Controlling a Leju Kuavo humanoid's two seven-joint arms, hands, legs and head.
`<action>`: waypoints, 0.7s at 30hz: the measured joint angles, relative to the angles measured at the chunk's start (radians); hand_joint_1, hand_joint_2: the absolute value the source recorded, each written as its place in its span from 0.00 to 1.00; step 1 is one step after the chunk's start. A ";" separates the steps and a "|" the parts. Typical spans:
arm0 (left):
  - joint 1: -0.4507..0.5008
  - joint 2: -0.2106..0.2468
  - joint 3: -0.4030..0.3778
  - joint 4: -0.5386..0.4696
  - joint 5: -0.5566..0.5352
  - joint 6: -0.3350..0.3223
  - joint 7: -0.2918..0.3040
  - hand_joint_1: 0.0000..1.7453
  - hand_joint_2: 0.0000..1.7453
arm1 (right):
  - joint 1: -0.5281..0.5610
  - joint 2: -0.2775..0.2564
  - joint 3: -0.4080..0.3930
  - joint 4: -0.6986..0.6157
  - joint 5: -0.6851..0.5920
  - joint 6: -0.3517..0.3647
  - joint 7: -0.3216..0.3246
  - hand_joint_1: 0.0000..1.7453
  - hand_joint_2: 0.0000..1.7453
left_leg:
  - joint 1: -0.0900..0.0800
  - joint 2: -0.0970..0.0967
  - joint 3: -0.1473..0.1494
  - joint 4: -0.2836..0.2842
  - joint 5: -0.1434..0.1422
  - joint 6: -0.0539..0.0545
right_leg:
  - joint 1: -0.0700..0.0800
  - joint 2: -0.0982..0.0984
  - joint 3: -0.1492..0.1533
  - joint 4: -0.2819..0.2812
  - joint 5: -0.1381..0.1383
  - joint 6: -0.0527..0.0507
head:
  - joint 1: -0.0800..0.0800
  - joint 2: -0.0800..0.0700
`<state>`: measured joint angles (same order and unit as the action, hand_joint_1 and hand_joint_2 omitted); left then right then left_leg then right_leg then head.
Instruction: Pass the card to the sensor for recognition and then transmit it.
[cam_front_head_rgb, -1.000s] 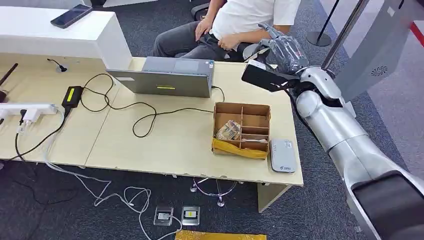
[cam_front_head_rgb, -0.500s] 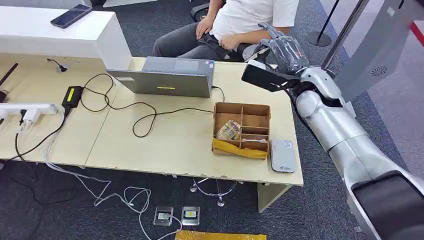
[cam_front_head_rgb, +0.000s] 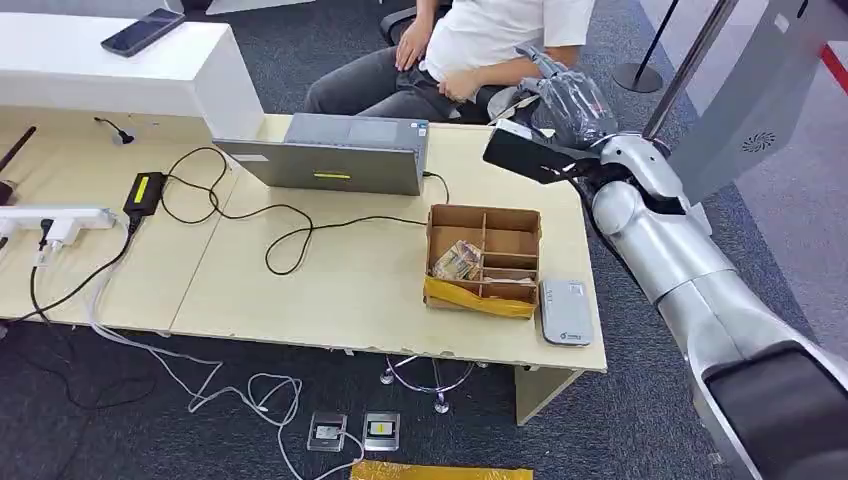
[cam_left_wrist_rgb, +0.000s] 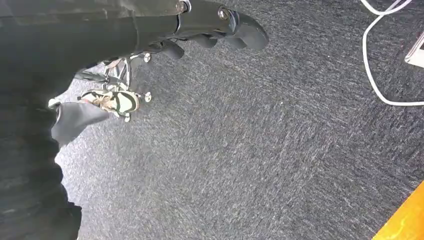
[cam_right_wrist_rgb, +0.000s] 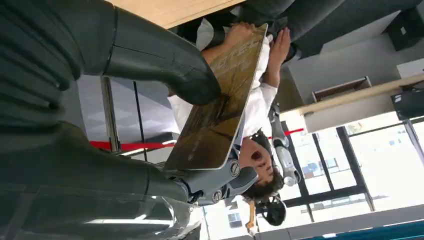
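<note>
Light wooden table (cam_front_head_rgb: 330, 290) and the items resting on it.
A grey laptop (cam_front_head_rgb: 335, 153) with black cables (cam_front_head_rgb: 285, 225), a black power adapter (cam_front_head_rgb: 145, 191), a white power strip (cam_front_head_rgb: 55, 218), a partitioned cardboard box (cam_front_head_rgb: 485, 257), and just beside it a grey card sensor (cam_front_head_rgb: 565, 311).

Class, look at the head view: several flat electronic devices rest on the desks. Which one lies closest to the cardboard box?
The small grey card reader, lying right beside the cardboard box near the table's front edge. The laptop sits farther back; the phone lies on the white counter.
</note>
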<state>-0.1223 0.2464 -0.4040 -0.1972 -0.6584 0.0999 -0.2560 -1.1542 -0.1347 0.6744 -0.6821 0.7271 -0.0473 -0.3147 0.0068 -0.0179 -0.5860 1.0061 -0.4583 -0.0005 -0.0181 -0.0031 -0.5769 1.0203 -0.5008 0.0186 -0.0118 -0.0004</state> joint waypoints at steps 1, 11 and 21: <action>0.000 0.000 0.000 0.000 0.000 0.000 0.000 0.00 1.00 | 0.000 0.000 0.000 0.000 0.000 0.000 0.000 1.00 1.00 | 0.000 0.000 0.000 0.000 0.000 0.000 | 0.000 0.000 0.000 0.000 0.000 0.000 | 0.000 0.000; 0.000 0.000 0.000 0.000 0.000 0.000 0.000 0.00 1.00 | 0.000 0.000 0.000 0.000 0.000 0.000 0.000 1.00 1.00 | 0.000 0.000 0.000 0.000 0.000 0.000 | 0.000 0.000 0.000 0.000 0.000 0.000 | 0.000 0.000; 0.000 0.000 0.000 0.000 0.000 0.000 0.000 0.00 1.00 | 0.000 0.000 0.000 0.000 0.000 0.000 0.000 1.00 1.00 | 0.000 0.000 0.000 0.000 0.000 0.000 | 0.000 0.000 0.000 0.000 0.000 0.000 | 0.000 0.000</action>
<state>-0.1223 0.2464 -0.4040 -0.1972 -0.6584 0.0999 -0.2560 -1.1542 -0.1347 0.6744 -0.6821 0.7271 -0.0473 -0.3147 0.0068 -0.0179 -0.5860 1.0061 -0.4583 -0.0005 -0.0181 -0.0031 -0.5769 1.0204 -0.5008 0.0186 -0.0118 -0.0004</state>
